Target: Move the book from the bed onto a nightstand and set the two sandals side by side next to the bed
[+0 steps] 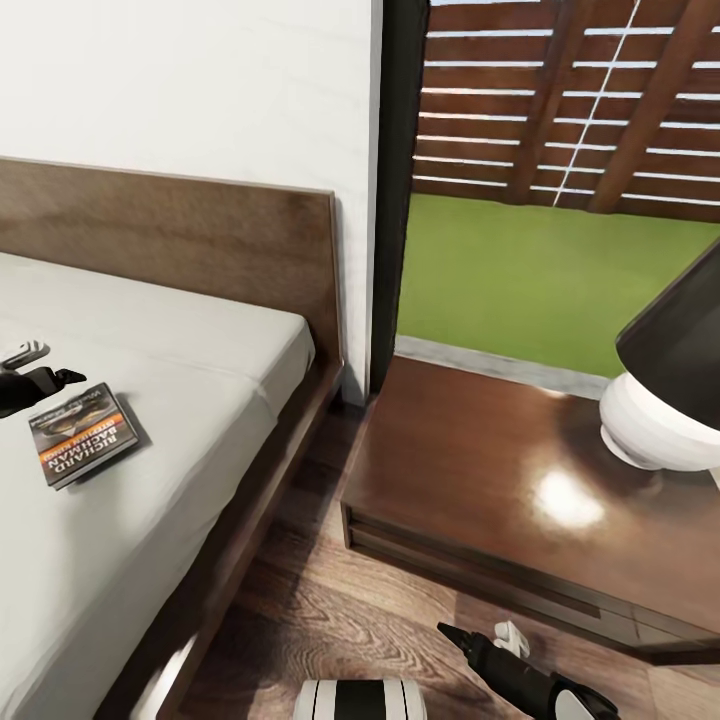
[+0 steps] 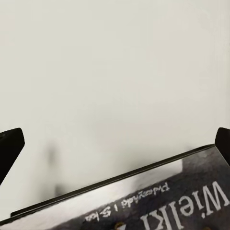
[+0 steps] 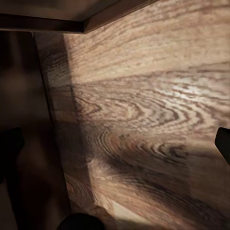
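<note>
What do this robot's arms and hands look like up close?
Both are mostly glossy black with white parts. The left hand has a white, rounded upper part over black fingers. The right hand ends a black arm with a pointed black finger, a small white piece, and a white band.

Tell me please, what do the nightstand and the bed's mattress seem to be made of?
The nightstand looks like dark-brown wood with a glossy finish: its top shows bright reflected spots. The mattress looks like matte light-grey fabric, judging by soft folds, though the render leaves that open.

The lamp [image 1: 668, 380] is running off the head view's right edge; the left gripper [image 1: 40, 372] is being cropped at its left edge; the book [image 2: 158, 201] is running past the left wrist view's border.
</note>
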